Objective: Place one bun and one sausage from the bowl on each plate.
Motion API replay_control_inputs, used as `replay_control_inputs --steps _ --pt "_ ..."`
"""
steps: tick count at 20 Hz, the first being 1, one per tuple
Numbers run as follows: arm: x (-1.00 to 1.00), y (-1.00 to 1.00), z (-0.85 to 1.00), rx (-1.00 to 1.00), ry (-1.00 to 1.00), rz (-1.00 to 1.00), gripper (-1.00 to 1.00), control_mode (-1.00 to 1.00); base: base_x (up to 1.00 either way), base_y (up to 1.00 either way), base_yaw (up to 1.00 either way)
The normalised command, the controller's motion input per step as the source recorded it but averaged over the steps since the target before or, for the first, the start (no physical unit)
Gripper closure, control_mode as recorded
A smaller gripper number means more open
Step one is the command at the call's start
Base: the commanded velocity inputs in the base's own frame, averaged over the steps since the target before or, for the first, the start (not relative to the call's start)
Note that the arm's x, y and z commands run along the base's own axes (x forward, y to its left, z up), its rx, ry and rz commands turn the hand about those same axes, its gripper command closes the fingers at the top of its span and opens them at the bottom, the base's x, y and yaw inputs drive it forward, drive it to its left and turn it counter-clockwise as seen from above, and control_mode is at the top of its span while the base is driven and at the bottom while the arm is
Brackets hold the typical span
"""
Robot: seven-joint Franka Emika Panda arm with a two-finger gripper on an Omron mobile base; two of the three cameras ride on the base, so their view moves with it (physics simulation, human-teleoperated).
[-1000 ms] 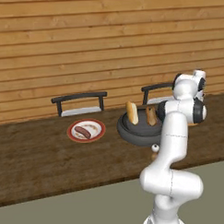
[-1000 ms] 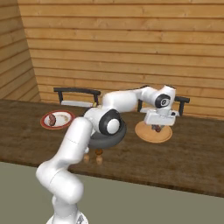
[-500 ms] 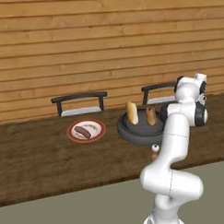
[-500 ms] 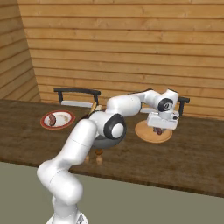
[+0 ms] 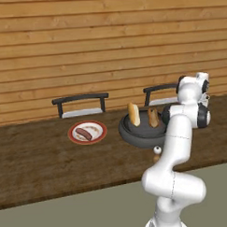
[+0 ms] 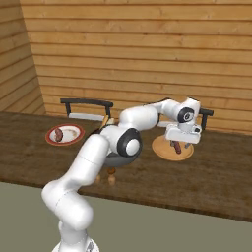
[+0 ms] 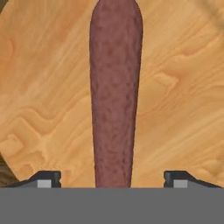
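**Spotter:** What is closest to the end effector?

**Operator:** I have the sausage straight ahead of it, lying lengthwise between the fingers. The fingers are spread wide, with a clear gap on each side, so nothing is clamped. I judge that the sausage is resting on the wooden plate just beneath, roughly along the plate's middle.

**Spotter:** So the drop is done. How do you come away cleanly?

**Operator:** I back out straight along the line of the fingers, with no sideways slide and no twist. The fingers stay wide, so neither tip nudges the sausage and sets it rolling towards the rim. I swing away only once the tips are clear above it.

**Spotter:** And further out?

**Operator:** To the left of the end effector is the bowl, on the same surface. Two tan pieces stand up in it, and I take both for buns: one paler, one browner. Well beyond the bowl, further left, the white plate holds a sausage and no bun.

**Spotter:** Then buns are what remain.

**Operator:** That is my reading: one for each plate. They stand on end, so I would grip across the narrow side.
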Motion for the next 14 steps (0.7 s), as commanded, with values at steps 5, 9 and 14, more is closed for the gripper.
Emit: replay_control_inputs --steps 5,9,14 --pt "-0.64 0.78 0.77 -0.17 -0.11 -0.01 -1.0 -1.0 0.0 0.0 0.0" --pt "-0.86 1.0 0.79 -0.23 -0.32 -0.09 -1.0 -1.0 0.0 0.0 0.0" --pt "-0.74 1.0 0.34 -0.21 -0.36 -0.15 -1.0 -1.0 0.0 0.0 0.0"
